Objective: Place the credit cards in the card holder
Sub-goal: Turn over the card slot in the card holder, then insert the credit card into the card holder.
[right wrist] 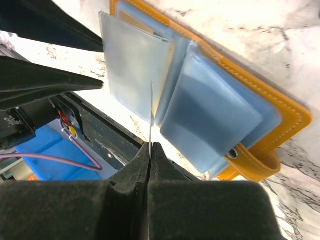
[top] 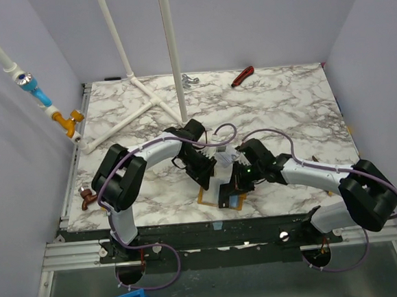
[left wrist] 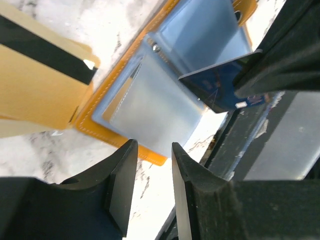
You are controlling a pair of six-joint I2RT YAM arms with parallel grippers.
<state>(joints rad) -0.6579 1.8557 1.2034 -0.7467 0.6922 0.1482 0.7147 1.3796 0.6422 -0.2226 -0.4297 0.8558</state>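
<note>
The marble table (top: pixel 285 107) carries the open card holder (top: pixel 224 196) near its front edge, red-handled pliers (top: pixel 243 75) near the back edge.

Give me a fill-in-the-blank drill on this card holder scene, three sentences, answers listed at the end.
1. The right gripper is shut on a thin ____ seen edge-on above the open card holder.
2. The left gripper is open and holds ____.
3. In the left wrist view, the gold-tan card with a dark stripe lies ____ the card holder, not in a sleeve.

Missing words: card; nothing; beside
</note>
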